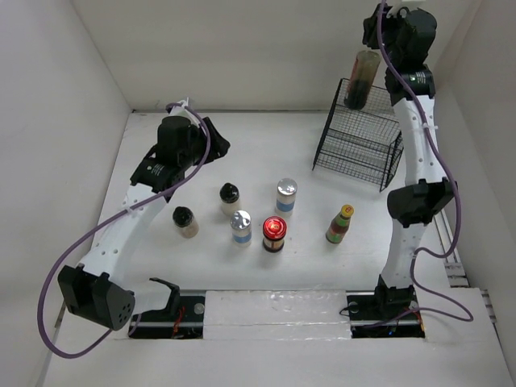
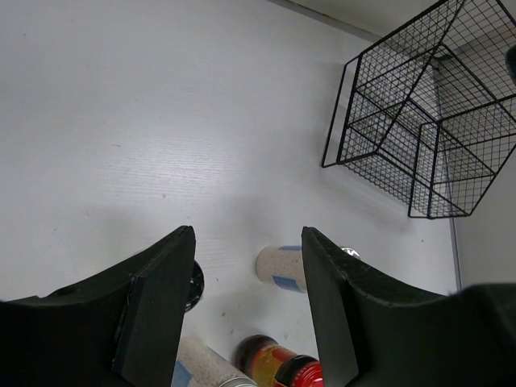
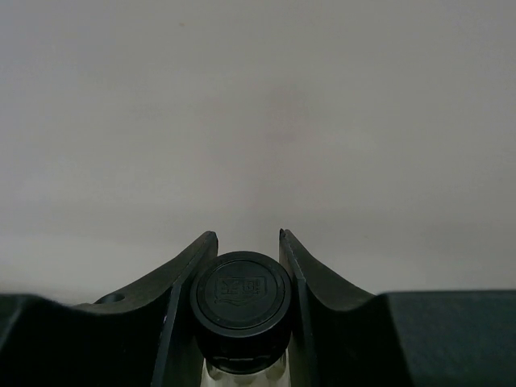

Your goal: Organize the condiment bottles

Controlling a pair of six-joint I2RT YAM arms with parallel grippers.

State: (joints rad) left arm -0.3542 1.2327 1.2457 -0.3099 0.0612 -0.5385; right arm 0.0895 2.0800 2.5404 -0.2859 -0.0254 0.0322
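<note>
Seven condiment bottles are accounted for. One, the tall dark black-capped bottle (image 1: 362, 79), is off the surface (image 1: 266, 153). The right jaws are clenched on its cap (image 3: 240, 292), one finger on either side (the right wrist view shows the cap filling the gap). Its long axis runs near vertical, cap uppermost, with a slight lean. Its base sits at the upper left corner of the black wire basket (image 1: 360, 149), in the upper right of the overhead frame. Whether the base is already inside the wire or only above the rim cannot be told.

Judgement: the coming move is a straight descent into that corner, and the basket's rear and left wires lie close to the base.

Six stand upright mid-frame, well apart from the basket:
- upper beige jar (image 1: 230, 198)
- lower beige jar (image 1: 185, 222)
- upper silver-lidded jar (image 1: 286, 196)
- lower silver-lidded jar (image 1: 241, 228)
- red-lidded jar (image 1: 274, 234)
- yellow-capped bottle (image 1: 340, 224)

The left jaws are released and empty, above bare surface at the cluster's upper left. The left arm (image 1: 121, 226) is nearer the beige jars. Bare surface lies between cluster and basket.
</note>
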